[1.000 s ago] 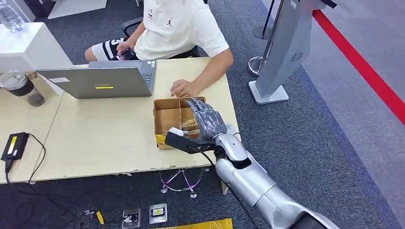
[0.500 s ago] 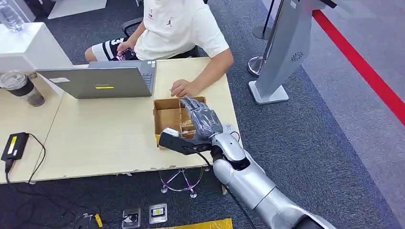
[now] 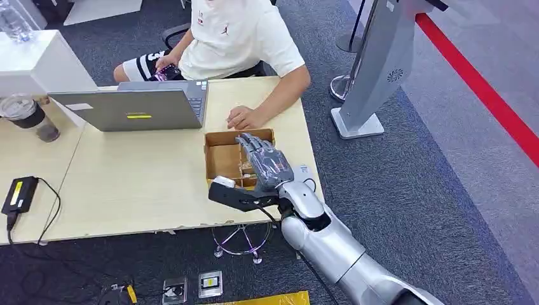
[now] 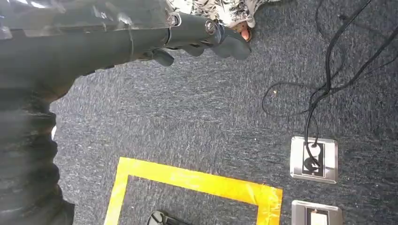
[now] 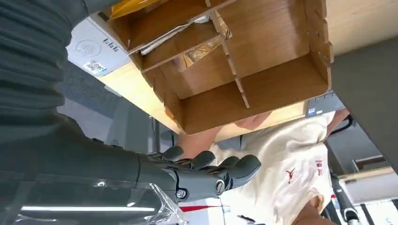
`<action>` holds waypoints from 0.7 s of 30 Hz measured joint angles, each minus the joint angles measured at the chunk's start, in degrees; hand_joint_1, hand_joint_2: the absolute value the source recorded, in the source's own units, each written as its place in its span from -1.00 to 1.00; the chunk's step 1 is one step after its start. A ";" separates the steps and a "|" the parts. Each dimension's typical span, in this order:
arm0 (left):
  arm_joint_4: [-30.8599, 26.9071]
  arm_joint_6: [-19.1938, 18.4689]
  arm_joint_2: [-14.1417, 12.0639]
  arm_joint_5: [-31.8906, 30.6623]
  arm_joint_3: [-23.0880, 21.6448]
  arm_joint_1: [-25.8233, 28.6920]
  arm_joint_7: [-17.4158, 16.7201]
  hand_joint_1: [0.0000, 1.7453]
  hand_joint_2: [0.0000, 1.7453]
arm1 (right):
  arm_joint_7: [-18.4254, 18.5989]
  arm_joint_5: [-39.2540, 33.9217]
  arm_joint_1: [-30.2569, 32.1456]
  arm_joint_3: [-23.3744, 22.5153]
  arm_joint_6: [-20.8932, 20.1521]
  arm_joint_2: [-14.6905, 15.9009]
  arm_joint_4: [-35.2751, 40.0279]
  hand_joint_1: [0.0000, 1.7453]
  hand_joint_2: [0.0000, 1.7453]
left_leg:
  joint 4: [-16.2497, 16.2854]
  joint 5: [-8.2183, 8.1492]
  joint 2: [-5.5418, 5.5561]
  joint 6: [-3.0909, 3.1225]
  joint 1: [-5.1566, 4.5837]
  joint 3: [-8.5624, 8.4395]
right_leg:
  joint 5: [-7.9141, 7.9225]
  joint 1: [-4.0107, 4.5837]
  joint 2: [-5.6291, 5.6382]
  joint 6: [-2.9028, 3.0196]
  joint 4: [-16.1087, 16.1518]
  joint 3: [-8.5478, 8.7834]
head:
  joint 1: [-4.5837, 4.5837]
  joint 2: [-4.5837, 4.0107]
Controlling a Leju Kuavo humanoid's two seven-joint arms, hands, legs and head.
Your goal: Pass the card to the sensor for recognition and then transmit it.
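A brown cardboard box (image 3: 221, 159) with dividers stands near the table's right front corner. My right hand (image 3: 265, 161) hovers over its right-hand compartments with the fingers stretched forward and nothing in them. In the right wrist view the hand (image 5: 197, 176) is apart from the box (image 5: 263, 51). One compartment holds a flat pale card (image 5: 174, 33), and a clear packet (image 5: 206, 47) lies in the compartment beside it. A white reader pad (image 5: 91, 47) lies on the table beside the box. My left hand (image 4: 192, 33) hangs above the carpet, fingers loosely extended, holding nothing.
A person sits behind the table, one hand (image 3: 243, 117) resting just beyond the box. A grey laptop (image 3: 136, 108), a cup (image 3: 28, 117) and a black device (image 3: 19, 194) with a cable are on the left. A grey kiosk (image 3: 375, 70) stands on the carpet at the right.
My right hand and forearm have shifted a little to the left over the box. The box and the person's hand have stayed put.
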State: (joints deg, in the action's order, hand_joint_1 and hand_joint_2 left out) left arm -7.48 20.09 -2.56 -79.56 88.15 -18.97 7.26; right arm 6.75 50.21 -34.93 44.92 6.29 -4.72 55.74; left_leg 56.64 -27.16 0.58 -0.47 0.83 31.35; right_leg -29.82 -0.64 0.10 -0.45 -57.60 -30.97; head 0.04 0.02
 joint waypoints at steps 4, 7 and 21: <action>0.00 0.00 0.00 -0.20 0.00 -0.02 0.00 -1.00 1.00 | 0.31 0.04 -0.10 0.07 0.61 0.02 -1.49 -1.00 1.00 | 0.00 0.00 0.00 0.00 0.00 0.00 | 0.00 0.00 0.00 0.00 0.00 0.00 | 0.00 0.00; 0.00 0.00 0.00 -0.37 0.00 -0.03 0.00 -1.00 1.00 | 0.59 0.24 -0.12 0.09 0.85 0.02 -2.43 -1.00 1.00 | 0.00 0.00 0.00 0.00 0.00 0.00 | 0.00 0.00 0.00 0.00 0.00 0.00 | 0.00 0.00; 0.00 0.04 0.13 -1.51 0.00 -0.63 -0.48 -1.00 1.00 | 0.96 1.55 -0.28 0.13 2.32 0.37 -8.51 -1.00 1.00 | 0.00 0.00 -0.04 0.00 0.00 -0.01 | 0.00 0.00 0.00 0.00 0.00 0.00 | 0.00 0.00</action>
State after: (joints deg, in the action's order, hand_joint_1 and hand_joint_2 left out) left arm -7.48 20.13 -2.43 -81.07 88.15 -19.61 6.78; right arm 7.71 51.76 -35.21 45.05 8.61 -4.35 47.23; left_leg 56.64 -27.16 0.54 -0.47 0.83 31.35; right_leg -29.82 -0.64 0.10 -0.46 -57.60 -30.97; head 0.04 0.02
